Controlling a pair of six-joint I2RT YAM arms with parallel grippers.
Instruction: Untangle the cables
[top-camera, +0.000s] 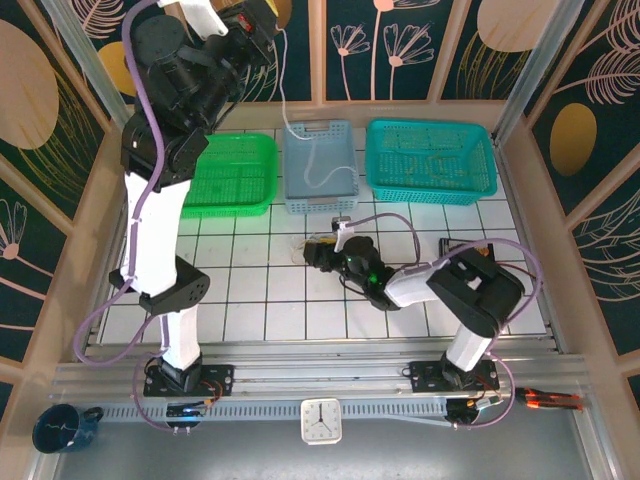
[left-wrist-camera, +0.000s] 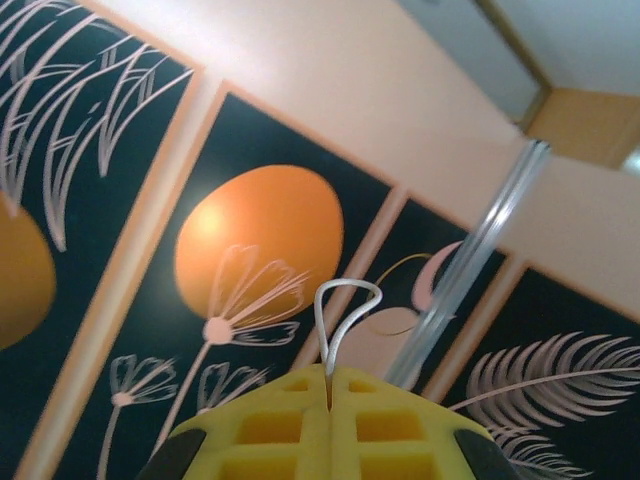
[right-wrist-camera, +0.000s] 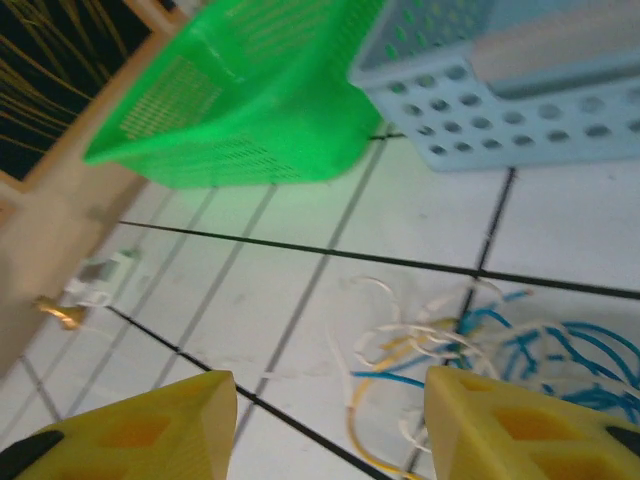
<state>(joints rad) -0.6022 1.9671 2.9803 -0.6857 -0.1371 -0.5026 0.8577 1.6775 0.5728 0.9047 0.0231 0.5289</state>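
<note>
Top external view puts my left arm reared up high at the back left, its left gripper (top-camera: 250, 25) well above the table, with a white cable (top-camera: 282, 100) dropping from it into the grey-blue basket (top-camera: 320, 195) that stands between the green basket (top-camera: 235, 172) and the teal basket (top-camera: 430, 160). On the left wrist camera I see the yellow fingers (left-wrist-camera: 270, 435) pressed tight together, pinching that white cable (left-wrist-camera: 345, 300) so that a small loop pokes out above the seam between them. My right arm lies low across the tiled table (top-camera: 250, 300), its right gripper (top-camera: 318, 252) down near the middle, just in front of the grey-blue basket. From the right wrist camera the right gripper (right-wrist-camera: 330, 400) stands spread, one yellow finger (right-wrist-camera: 140, 430) at the left and the other at the right, and nothing is between them. The tangle (right-wrist-camera: 470, 340) of cables lies on the white tiles just ahead of those fingers: blue strands (right-wrist-camera: 560, 350) to the right, whitish and tan strands (right-wrist-camera: 400, 350) looping through the middle. The picture is blurred here, so I cannot say for sure whether either fingertip touches a strand. The green basket (right-wrist-camera: 250, 110) and grey-blue basket (right-wrist-camera: 520, 100) sit beyond the tangle.
</note>
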